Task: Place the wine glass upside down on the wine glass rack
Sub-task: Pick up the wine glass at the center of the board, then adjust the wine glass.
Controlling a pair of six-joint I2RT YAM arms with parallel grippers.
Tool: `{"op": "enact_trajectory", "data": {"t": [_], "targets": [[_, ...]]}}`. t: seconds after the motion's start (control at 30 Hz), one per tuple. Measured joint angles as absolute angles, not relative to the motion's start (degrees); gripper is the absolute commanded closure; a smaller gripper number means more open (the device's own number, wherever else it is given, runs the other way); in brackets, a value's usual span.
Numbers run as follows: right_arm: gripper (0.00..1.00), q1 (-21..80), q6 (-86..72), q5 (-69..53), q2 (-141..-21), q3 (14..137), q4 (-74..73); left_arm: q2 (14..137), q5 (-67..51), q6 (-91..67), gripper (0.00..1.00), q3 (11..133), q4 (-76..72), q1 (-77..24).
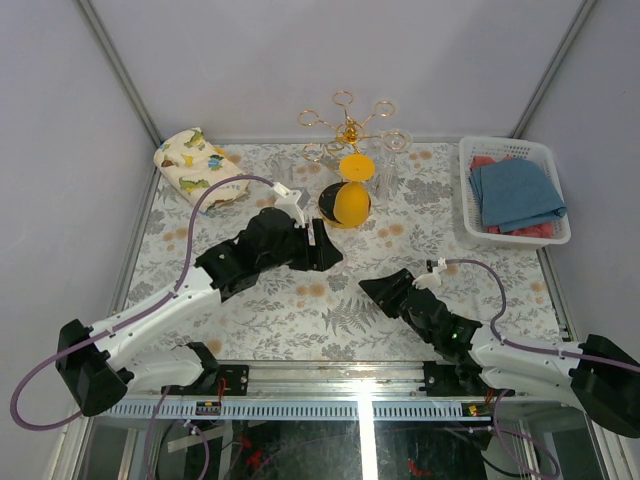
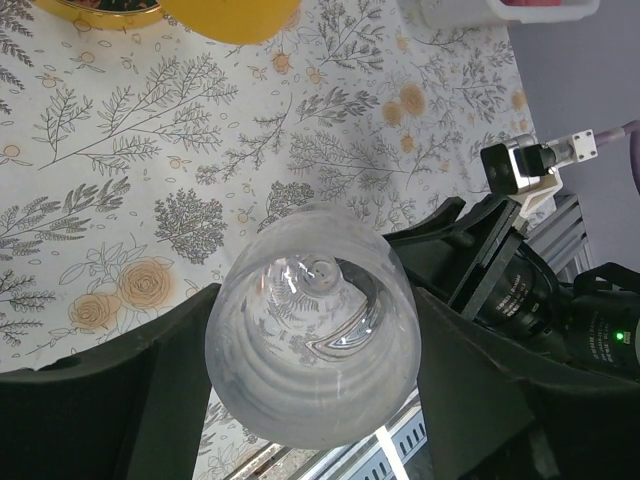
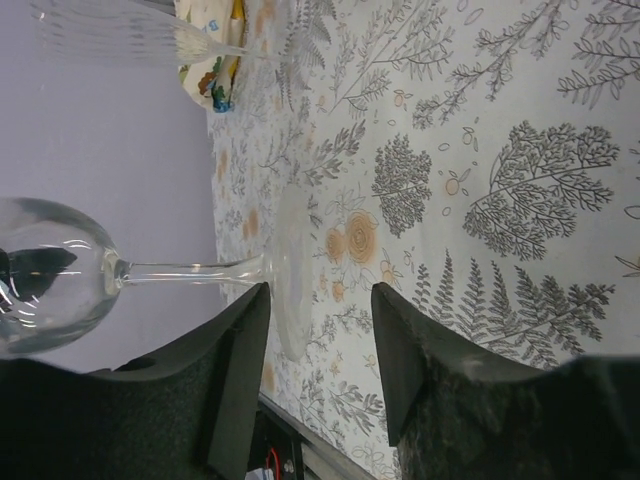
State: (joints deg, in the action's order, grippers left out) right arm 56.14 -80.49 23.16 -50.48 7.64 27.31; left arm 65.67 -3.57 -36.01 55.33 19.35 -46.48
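Observation:
A clear wine glass (image 2: 312, 385) is upright, and its bowl sits between the fingers of my left gripper (image 2: 312, 330), which is shut on it. In the right wrist view its bowl (image 3: 45, 275) is at the left and its foot (image 3: 290, 265) is well above the tablecloth. My left gripper (image 1: 328, 252) is at the table's middle. The gold wine glass rack (image 1: 345, 125) stands at the back with a yellow glass (image 1: 350, 200) hung upside down on it. My right gripper (image 1: 385, 290) is open and empty (image 3: 318, 340), close beside the clear glass's foot.
A clear glass (image 1: 393, 155) also hangs on the rack's right side. A white basket (image 1: 470, 215) of blue and red cloths stands at the back right. A dinosaur-print bundle (image 1: 200, 165) lies at the back left. The right arm's wrist (image 2: 540, 290) is close beside my left gripper.

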Motion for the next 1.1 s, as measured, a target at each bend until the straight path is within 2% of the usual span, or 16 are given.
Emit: {"op": "enact_trajectory", "data": {"t": [0.23, 0.33, 0.4, 0.43, 0.53, 0.6, 0.77, 0.83, 1.1], "targets": [[0.66, 56.14, -80.01, 24.93, -53.49, 7.66, 33.26, 65.54, -3.66, -35.97, 0.71, 55.48, 19.27, -46.46], [0.82, 56.14, -79.29, 25.65, -54.22, 7.66, 35.68, 65.17, -3.64, -35.97, 0.7, 55.48, 19.29, -46.46], [0.97, 56.14, -78.46, 26.04, -54.48, 7.66, 37.3, 64.95, -3.6, -35.97, 0.65, 55.48, 19.25, -46.46], [1.0, 56.14, -78.13, 26.04, -54.52, 7.66, 37.63, 64.84, -3.31, -36.01, 0.62, 55.48, 19.18, -46.44], [1.0, 56.66, -76.34, 25.78, -54.5, 7.64, 39.27, 64.51, -2.22, -36.4, 0.53, 55.48, 18.17, -45.84], [1.0, 56.69, -75.57, 25.87, -54.11, 7.64, 39.75, 64.07, -2.15, -36.42, 0.44, 55.37, 17.61, -45.71], [1.0, 56.71, -72.62, 26.06, -49.82, 7.66, 37.34, 62.3, -2.74, -36.38, 0.04, 54.39, 16.32, -45.8], [1.0, 56.58, -70.74, 28.12, -46.26, 7.81, 32.62, 61.34, -3.51, -36.16, 0.0, 54.04, 16.27, -46.17], [1.0, 56.45, -58.48, 35.9, -33.58, 12.6, 9.63, 57.43, -3.75, -32.93, 0.0, 54.0, 16.86, -46.48]]}}
